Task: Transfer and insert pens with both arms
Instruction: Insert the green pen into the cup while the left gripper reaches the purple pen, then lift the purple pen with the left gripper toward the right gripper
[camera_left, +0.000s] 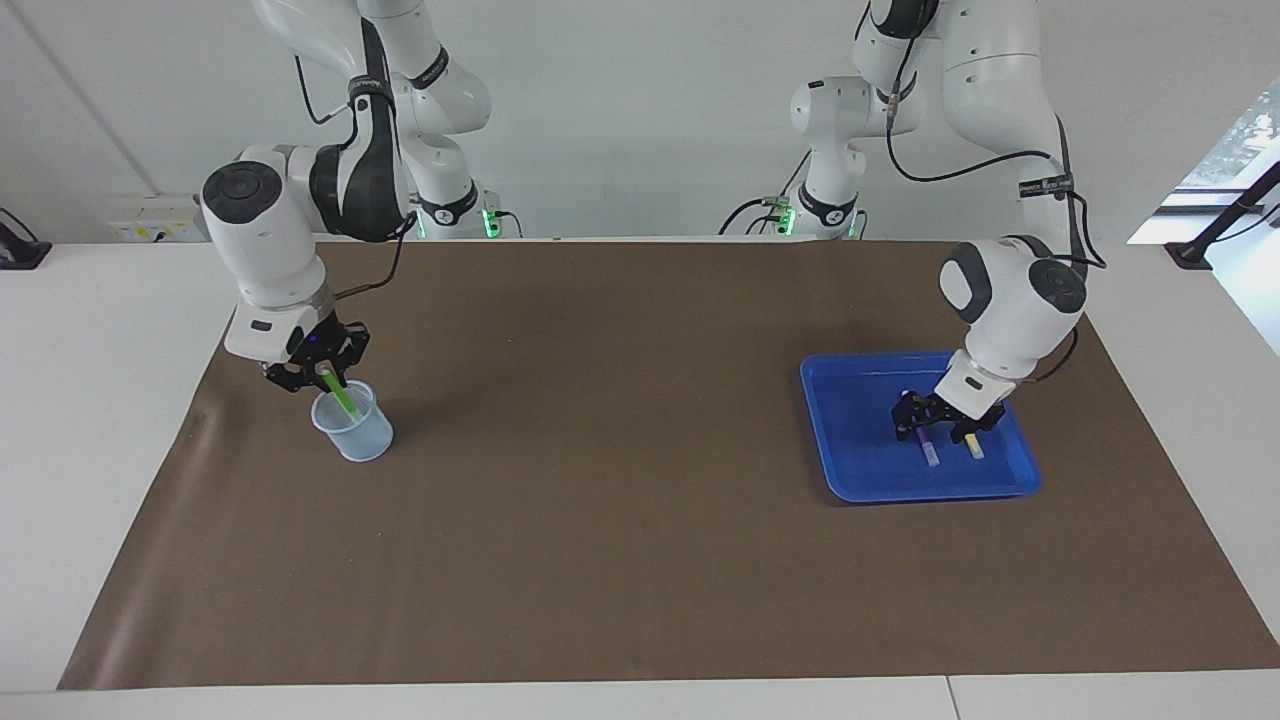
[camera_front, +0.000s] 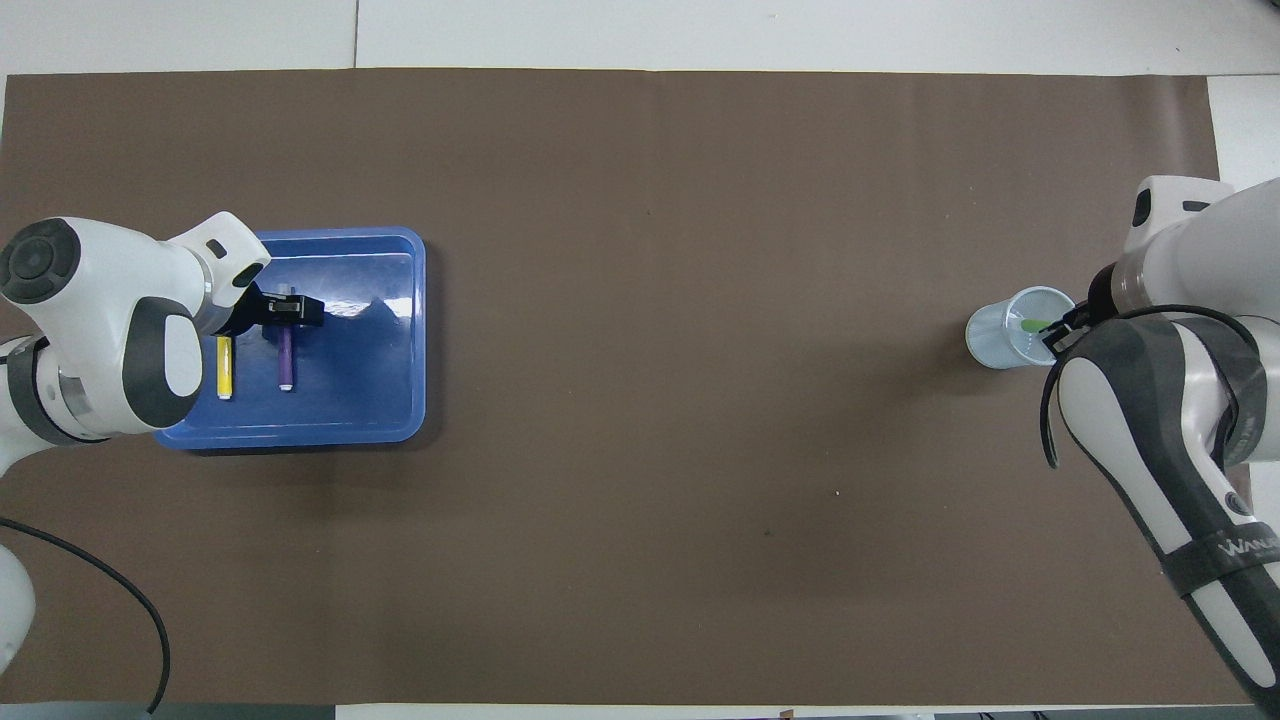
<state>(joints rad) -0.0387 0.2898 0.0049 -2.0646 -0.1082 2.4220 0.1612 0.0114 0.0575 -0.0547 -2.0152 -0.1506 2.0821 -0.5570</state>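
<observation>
A green pen (camera_left: 343, 395) leans in the clear plastic cup (camera_left: 355, 430) toward the right arm's end of the table, its lower part inside the cup. My right gripper (camera_left: 318, 375) hangs just over the cup's rim at the pen's upper end; the overhead view shows the green pen (camera_front: 1033, 324) inside the cup (camera_front: 1000, 340). In the blue tray (camera_left: 850, 400) lie a purple pen (camera_left: 928, 450) and a yellow pen (camera_left: 972, 448), side by side. My left gripper (camera_left: 930, 432) is down in the tray over the purple pen's (camera_front: 286, 365) end farther from the robots, beside the yellow pen (camera_front: 225, 368).
A brown paper mat (camera_left: 620, 500) covers most of the white table. The blue tray (camera_front: 370, 380) sits toward the left arm's end and the cup toward the right arm's end, with the mat's wide middle between them.
</observation>
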